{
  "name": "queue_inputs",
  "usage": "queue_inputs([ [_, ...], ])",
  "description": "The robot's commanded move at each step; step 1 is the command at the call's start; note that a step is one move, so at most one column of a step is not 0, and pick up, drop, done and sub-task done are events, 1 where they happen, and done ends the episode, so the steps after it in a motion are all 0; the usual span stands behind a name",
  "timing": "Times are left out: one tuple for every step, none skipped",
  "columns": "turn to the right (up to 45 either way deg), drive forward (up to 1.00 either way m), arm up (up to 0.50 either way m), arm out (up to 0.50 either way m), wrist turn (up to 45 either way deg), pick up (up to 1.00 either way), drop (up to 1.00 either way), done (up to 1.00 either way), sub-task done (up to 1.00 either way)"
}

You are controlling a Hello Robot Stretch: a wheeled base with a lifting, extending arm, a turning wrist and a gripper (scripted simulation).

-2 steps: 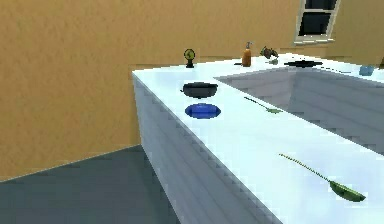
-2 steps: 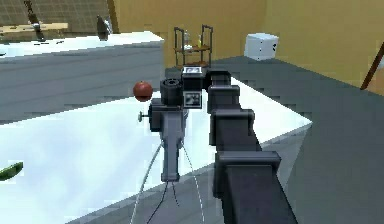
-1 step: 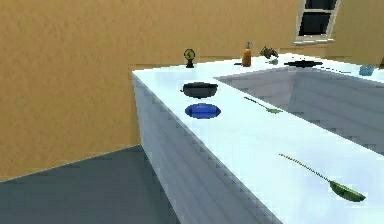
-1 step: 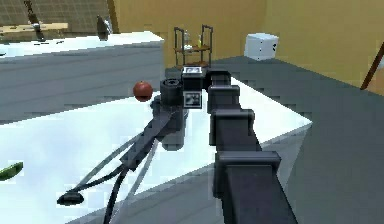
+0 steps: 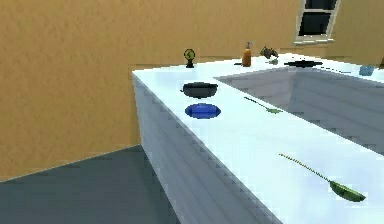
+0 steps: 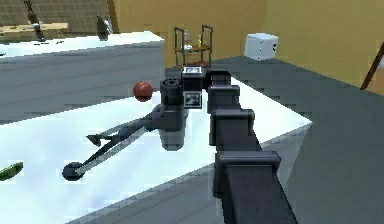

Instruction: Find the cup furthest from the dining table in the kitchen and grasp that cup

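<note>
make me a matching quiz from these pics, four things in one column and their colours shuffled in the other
Things:
1 round thing
2 bottle
3 dish
4 box

Colours:
a white
b red
c blue
d orange

Pairs: 1-b; 2-d; 3-c; 4-a

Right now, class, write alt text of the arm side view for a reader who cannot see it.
The robot's dark arm extends across a white countertop, its gripper pointing toward the view's left. A red round thing sits on the countertop beyond the gripper. A white box stands on the dark floor farther back.
</note>
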Motion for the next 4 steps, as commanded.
queue_inputs([
  [0.0, 0.0, 0.0, 0.0, 45.0, 0.0, 0.0, 0.0, 0.0],
  [0.0, 0.0, 0.0, 0.0, 33.0, 0.0, 0.0, 0.0, 0.0],
  [0.0, 0.0, 0.0, 0.0, 0.0, 1.0, 0.0, 0.0, 0.0],
  [0.0, 0.0, 0.0, 0.0, 0.0, 0.0, 0.0, 1.0, 0.0],
])
